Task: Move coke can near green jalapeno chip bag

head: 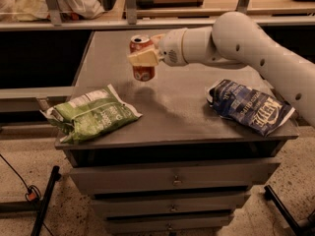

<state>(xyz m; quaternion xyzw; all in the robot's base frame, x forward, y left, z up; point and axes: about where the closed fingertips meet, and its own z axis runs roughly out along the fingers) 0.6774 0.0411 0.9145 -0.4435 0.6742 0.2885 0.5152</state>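
Over smooth grey tabletop [179, 109], gripper [142, 58] clamps metal coke can [143, 73] near crinkled green jalapeno chip bag [91, 114].

Shiny metal coke can [143, 74], matt tool [142, 58] around it

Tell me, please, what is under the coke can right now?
Only bare table top: the coke can hangs above it, held by the gripper. Nothing lies beneath. The can's base faces down and cannot be seen; a finger covers its middle.

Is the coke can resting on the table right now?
No, the gripper holds the coke can clear above the table, its shadow showing underneath.
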